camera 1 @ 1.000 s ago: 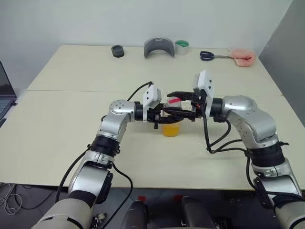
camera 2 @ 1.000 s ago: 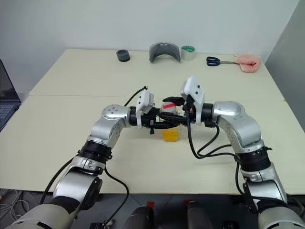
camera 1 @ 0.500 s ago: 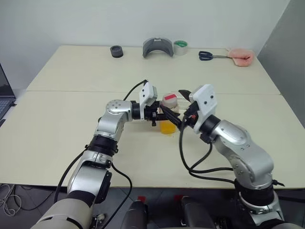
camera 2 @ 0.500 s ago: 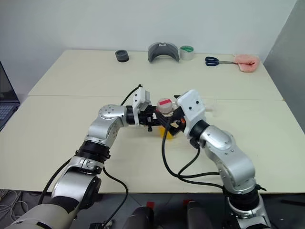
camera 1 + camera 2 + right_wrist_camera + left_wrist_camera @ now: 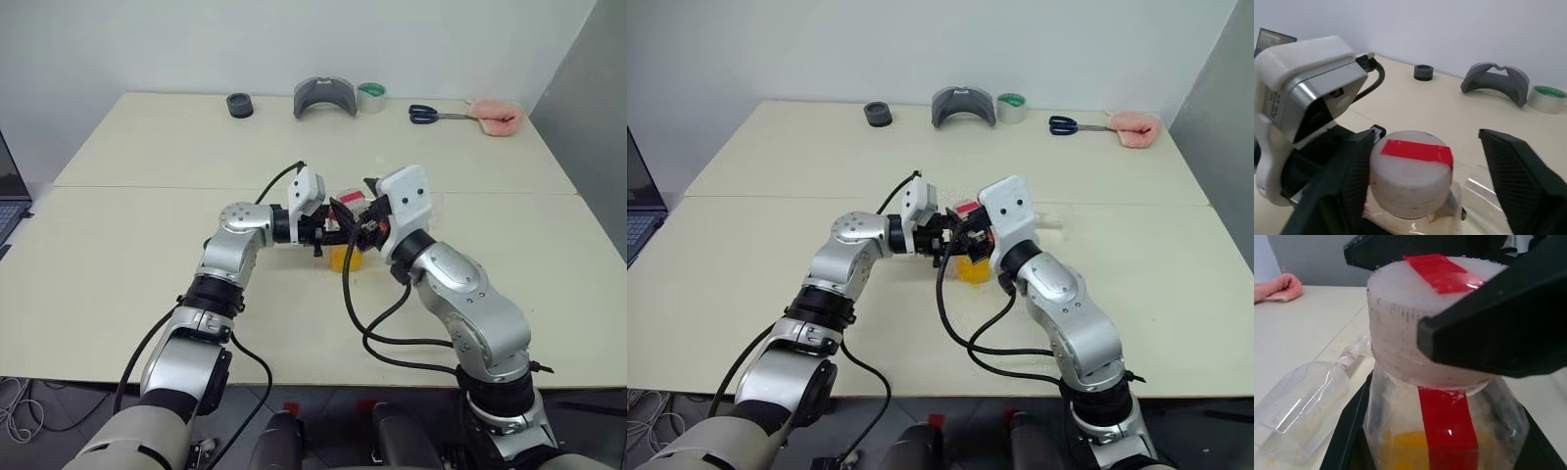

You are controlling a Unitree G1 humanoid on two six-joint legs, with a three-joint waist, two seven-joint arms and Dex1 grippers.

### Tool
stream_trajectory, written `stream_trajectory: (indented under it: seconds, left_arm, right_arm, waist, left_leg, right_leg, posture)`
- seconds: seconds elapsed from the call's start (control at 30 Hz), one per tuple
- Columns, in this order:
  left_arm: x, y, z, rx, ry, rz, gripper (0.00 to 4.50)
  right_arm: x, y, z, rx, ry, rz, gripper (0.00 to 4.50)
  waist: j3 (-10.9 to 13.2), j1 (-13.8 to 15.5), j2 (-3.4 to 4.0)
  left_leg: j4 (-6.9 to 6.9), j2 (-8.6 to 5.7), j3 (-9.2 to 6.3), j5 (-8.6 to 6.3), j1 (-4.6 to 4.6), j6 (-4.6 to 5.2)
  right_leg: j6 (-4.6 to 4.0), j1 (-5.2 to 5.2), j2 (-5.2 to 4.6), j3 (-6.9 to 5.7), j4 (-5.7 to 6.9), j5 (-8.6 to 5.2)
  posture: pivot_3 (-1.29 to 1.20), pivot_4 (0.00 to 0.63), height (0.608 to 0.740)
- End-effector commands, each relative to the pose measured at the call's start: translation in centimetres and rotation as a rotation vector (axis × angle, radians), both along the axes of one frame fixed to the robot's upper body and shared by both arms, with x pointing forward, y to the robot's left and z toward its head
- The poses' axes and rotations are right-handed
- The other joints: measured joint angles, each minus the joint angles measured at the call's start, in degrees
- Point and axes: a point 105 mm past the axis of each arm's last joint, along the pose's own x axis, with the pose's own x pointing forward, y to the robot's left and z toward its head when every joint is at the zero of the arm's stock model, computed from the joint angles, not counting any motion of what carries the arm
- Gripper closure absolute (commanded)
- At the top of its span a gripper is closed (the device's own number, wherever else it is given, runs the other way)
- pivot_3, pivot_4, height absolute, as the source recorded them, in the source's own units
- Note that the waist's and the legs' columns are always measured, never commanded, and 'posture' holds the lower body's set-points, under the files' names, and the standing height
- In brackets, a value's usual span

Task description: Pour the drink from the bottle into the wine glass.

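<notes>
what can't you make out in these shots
- How much drink is left: in the head views the left gripper and right gripper crowd the bottle; in the left wrist view the bottom edge cuts it off.
- Wine glass: cut off by the picture's edge in the left wrist view, too faint in the head views.
- Laptop: cut off by the left eye view's edge.

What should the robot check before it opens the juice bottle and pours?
1. Bottle gripped by the left gripper: ok.
2. Right gripper lined up on the cap: ok, open, one finger on each side.
3. Cap off: not ok, it sits on the bottle.
4. Drink inside the bottle: ok, orange at the bottom.
5. Wine glass standing up: not ok, it seems to lie on its side on the table.
</notes>
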Motion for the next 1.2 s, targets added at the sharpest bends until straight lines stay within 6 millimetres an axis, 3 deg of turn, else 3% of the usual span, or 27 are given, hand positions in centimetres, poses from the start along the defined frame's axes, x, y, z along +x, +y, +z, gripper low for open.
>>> stream_trajectory:
  seconds: [0.03,0.13,0.23,0.3,0.5,0.7,0.97,1.1,1.2]
  left_arm:
    - [-0.2,-0.3,1.3,-0.013,-0.057,-0.024,2.70]
    - [-0.1,-0.2,1.2,-0.011,-0.055,-0.023,2.70]
    - [0.0,0.0,1.3,-0.007,-0.054,-0.024,2.70]
    - [0.0,0.0,1.3,0.002,-0.054,-0.033,2.70]
    - [-0.3,0.0,1.5,0.040,-0.086,-0.081,2.72]
    - [-0.4,-0.1,1.8,0.041,-0.101,-0.090,2.72]
    - [-0.4,0.0,1.7,0.033,-0.098,-0.080,2.73]
    - [-0.3,0.1,1.7,0.026,-0.091,-0.074,2.73]
    - [-0.3,0.1,1.7,0.021,-0.090,-0.072,2.73]
  right_arm:
    - [0.1,-0.6,1.4,0.019,-0.055,-0.027,2.51]
    - [-0.1,-0.4,1.3,0.017,-0.051,0.006,2.64]
    - [-1.9,0.9,1.2,-0.015,-0.055,0.251,2.64]
    - [-2.6,0.5,1.1,-0.065,-0.053,0.399,2.64]
    - [-0.8,-2.2,0.5,-0.295,0.006,0.624,2.65]
    - [0.1,-2.7,1.0,-0.260,0.054,0.656,2.65]
    - [-0.4,-3.9,2.7,-0.160,-0.002,0.538,0.00]
    - [-2.6,-3.4,2.6,-0.131,-0.019,0.500,0.00]
    - [-3.0,-2.5,2.5,-0.121,-0.058,0.453,0.00]
  waist:
    - [0.0,0.0,0.00]
    - [0.0,-0.1,0.00]
    - [0.0,-0.1,0.00]
    - [0.0,0.0,0.00]
    - [0.0,-0.2,0.02]
    - [0.0,-0.3,0.03]
    - [0.0,0.0,0.03]
    - [0.0,0.2,0.03]
    - [0.0,0.0,0.03]
  left_leg:
    - [0.00,0.00,0.00,0.00,0.00,0.00]
    - [0.00,0.00,0.00,0.00,0.00,0.00]
    - [0.01,-0.01,0.00,-0.01,-0.01,0.01]
    - [0.01,-0.02,0.01,-0.05,0.00,0.09]
    - [0.00,0.02,0.03,-0.07,0.07,0.13]
    - [0.00,0.03,0.03,-0.06,0.07,0.13]
    - [0.03,-0.03,-0.01,-0.05,0.00,0.10]
    - [0.01,-0.02,-0.06,-0.05,-0.04,0.09]
    - [0.03,-0.02,0.00,-0.05,-0.03,0.10]
  right_leg:
    - [0.00,0.00,0.00,0.00,0.00,0.00]
    - [0.00,0.00,0.00,-0.01,0.00,0.00]
    - [0.00,0.00,0.00,-0.01,0.00,0.00]
    - [0.00,0.03,-0.01,-0.02,-0.03,0.00]
    - [0.00,0.10,0.04,-0.07,-0.07,0.00]
    - [0.00,0.09,0.02,-0.04,-0.05,0.00]
    - [0.00,0.07,-0.05,-0.04,-0.05,0.01]
    - [0.00,0.06,-0.05,-0.07,-0.09,0.00]
    - [0.00,0.04,-0.05,-0.02,-0.07,0.01]
  posture:
    - [0.00,0.150,0.740]
    - [0.00,0.150,0.740]
    - [0.00,0.150,0.740]
    - [0.00,0.150,0.740]
    - [0.00,0.150,0.740]
    - [0.00,0.150,0.740]
    - [0.00,0.150,0.740]
    - [0.00,0.150,0.740]
    - [0.00,0.150,0.740]
